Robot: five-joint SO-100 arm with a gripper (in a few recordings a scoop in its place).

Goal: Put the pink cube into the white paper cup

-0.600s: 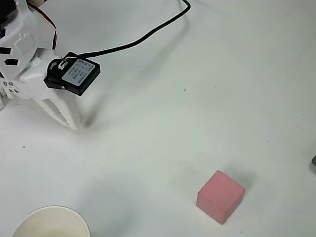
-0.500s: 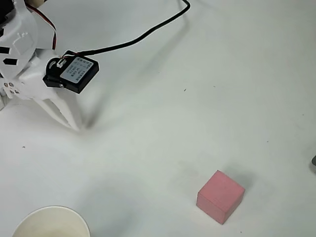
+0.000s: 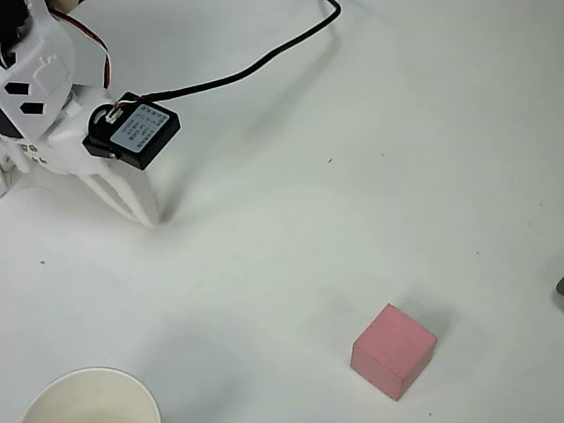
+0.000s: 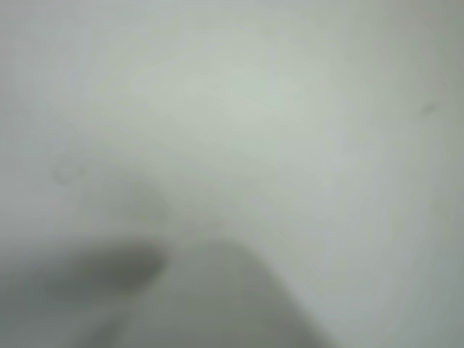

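Observation:
In the overhead view the pink cube rests on the white table at the lower right, with nothing touching it. The white paper cup stands upright at the bottom left, its lower part cut off by the picture's edge. My white gripper is at the upper left, far from the cube and well above the cup in the picture. Its fingers lie together in one wedge pointing down-right, with nothing between them. The wrist view is blurred, showing pale table and a grey shadow low in the picture.
A black cable runs from the black camera module on the wrist to the top edge. A small dark object sits at the right edge. Bare table lies between gripper, cube and cup.
The gripper has shifted a little to the right, its tip with it. The cube and the cup have not moved.

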